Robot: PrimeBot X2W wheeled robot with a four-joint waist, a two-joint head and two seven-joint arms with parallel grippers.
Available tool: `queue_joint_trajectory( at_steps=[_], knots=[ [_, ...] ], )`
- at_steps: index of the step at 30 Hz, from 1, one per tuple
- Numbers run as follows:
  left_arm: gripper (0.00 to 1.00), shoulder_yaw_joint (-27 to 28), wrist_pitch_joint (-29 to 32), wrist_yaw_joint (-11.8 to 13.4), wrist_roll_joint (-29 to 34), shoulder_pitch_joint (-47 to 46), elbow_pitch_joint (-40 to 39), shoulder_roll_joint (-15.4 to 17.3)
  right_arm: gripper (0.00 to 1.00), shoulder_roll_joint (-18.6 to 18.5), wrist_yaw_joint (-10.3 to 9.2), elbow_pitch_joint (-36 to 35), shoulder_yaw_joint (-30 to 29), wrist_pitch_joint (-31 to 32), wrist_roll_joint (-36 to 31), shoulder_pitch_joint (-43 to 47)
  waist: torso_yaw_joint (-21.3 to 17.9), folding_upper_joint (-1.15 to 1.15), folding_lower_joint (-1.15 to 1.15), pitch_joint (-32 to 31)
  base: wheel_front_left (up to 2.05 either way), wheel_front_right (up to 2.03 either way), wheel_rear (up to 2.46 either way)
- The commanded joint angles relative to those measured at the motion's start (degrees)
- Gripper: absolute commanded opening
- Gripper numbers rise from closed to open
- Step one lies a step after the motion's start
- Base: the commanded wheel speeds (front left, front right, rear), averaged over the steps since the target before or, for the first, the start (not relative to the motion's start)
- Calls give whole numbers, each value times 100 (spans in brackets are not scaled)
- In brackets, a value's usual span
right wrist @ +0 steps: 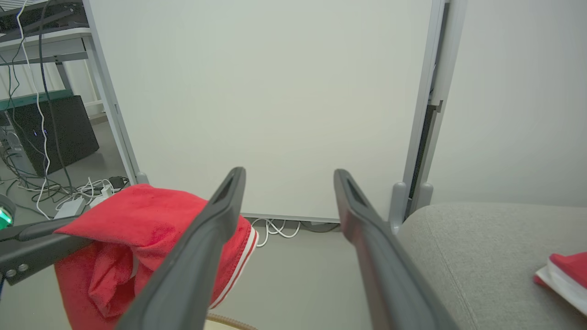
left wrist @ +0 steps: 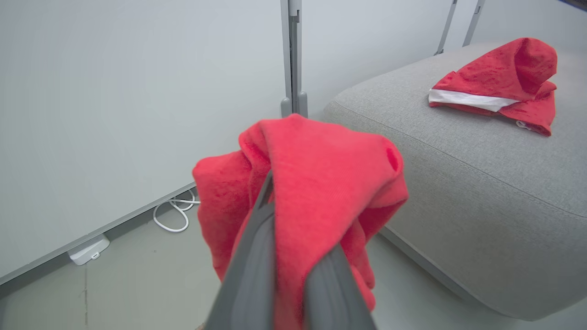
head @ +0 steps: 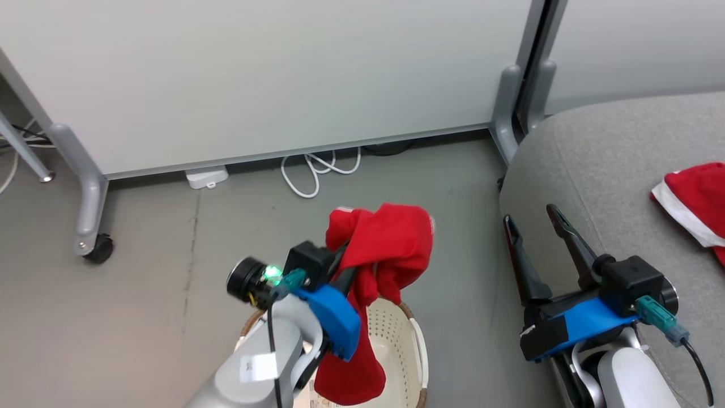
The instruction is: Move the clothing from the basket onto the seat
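My left gripper (head: pixel 344 254) is shut on a red garment (head: pixel 385 249) and holds it in the air above the cream basket (head: pixel 396 334); the cloth drapes over the fingers (left wrist: pixel 257 256) and hangs down into the basket. The same held garment (right wrist: pixel 137 238) shows in the right wrist view. A second red garment with white trim (head: pixel 694 201) lies on the grey seat (head: pixel 612 170), also seen as the garment (left wrist: pixel 500 85) on the seat (left wrist: pixel 458 174). My right gripper (head: pixel 532 218) is open and empty at the seat's left edge.
A white partition panel on grey wheeled legs (head: pixel 90 192) stands behind. White cables (head: pixel 317 170) and a small white box (head: pixel 207 177) lie on the grey floor under it. A black computer case (right wrist: pixel 50 133) and cables sit far left.
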Motion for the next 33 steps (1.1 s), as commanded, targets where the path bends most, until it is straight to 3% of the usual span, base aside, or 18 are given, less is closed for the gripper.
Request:
queue_joint_trajectory(
  at_steps=[1, 22, 33],
  knots=[
    [0, -116, 49, -31, -85, -247, -20, -1, 100, 21, 1, -23, 11, 23, 9, 129, 95, -1, 2, -87, 0, 0, 0],
    [0, -1386, 529, 38, -1422, -1680, -562, -6, 100, 50, 1, 139, 428, 118, 121, 236, 185, -1, 2, -292, 0, 0, 0],
    [0, -1975, 457, 164, -1852, -1844, -505, -7, 100, 52, 1, 214, 581, 89, 150, 134, 168, -1, 2, -231, 0, 0, 0]
  ],
)
